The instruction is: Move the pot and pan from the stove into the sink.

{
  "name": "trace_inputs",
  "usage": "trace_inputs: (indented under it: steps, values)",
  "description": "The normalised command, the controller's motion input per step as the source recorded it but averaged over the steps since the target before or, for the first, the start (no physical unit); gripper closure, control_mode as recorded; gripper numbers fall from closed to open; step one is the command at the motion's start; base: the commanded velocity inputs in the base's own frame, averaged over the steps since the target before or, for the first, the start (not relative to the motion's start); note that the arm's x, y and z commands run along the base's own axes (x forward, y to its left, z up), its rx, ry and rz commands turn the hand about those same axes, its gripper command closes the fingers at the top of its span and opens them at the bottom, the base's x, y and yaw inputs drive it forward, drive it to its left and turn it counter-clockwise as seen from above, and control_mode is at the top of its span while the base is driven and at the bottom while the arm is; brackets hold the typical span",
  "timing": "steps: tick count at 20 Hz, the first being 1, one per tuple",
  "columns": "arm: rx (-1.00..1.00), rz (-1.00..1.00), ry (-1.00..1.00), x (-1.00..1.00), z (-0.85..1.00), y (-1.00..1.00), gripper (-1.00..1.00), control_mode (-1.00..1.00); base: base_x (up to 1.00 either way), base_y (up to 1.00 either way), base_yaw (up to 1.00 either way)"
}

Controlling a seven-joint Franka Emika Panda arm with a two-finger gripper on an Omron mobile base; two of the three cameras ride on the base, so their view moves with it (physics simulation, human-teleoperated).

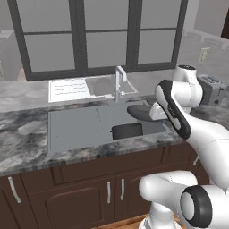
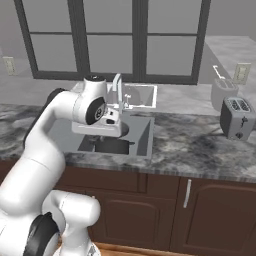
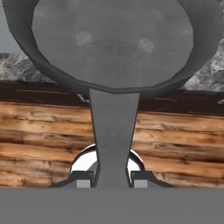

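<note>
My gripper [image 3: 113, 179] is shut on the long straight handle of the dark-grey pan [image 3: 113, 39], which juts out level ahead of the hand. From the left base view the pan [image 1: 139, 112] hangs over the right part of the sink [image 1: 76, 127], just above the dark pot [image 1: 126, 131]. The pot stands upright inside the basin near its front wall. In the right base view the hand [image 2: 107, 117] hovers over the sink [image 2: 143, 135], with the pot [image 2: 112, 146] below it. The stove is out of view.
A tall chrome faucet [image 1: 119, 82] rises behind the basin, close to the pan. A toaster [image 2: 236, 117] stands on the marble counter [image 2: 200, 147] to the right. Dark cabinet doors [image 1: 89, 192] run below, and a large window [image 1: 103, 36] lies behind.
</note>
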Motion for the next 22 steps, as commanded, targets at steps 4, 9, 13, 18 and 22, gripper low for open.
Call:
trace_inputs:
  steps: [4, 9, 13, 18, 22]
  values:
    - [0.00, 0.00, 0.00, 0.46, -0.24, 0.00, 1.00, -1.00, 0.00, 0.00, 0.00]
    - [0.00, 0.00, 0.01, 0.45, -0.23, 0.00, 1.00, -1.00, 0.00, 0.00, 0.00]
    - [0.00, 0.00, 0.03, 0.42, -0.24, 0.00, 1.00, -1.00, 0.00, 0.00, 0.00]
    - [0.00, 0.00, 0.03, 0.39, -0.29, 0.00, 1.00, -1.00, 0.00, 0.00, 0.00]
    - [-0.01, 0.00, 0.02, 0.40, -0.30, 0.00, 1.00, -1.00, 0.00, 0.00, 0.00]
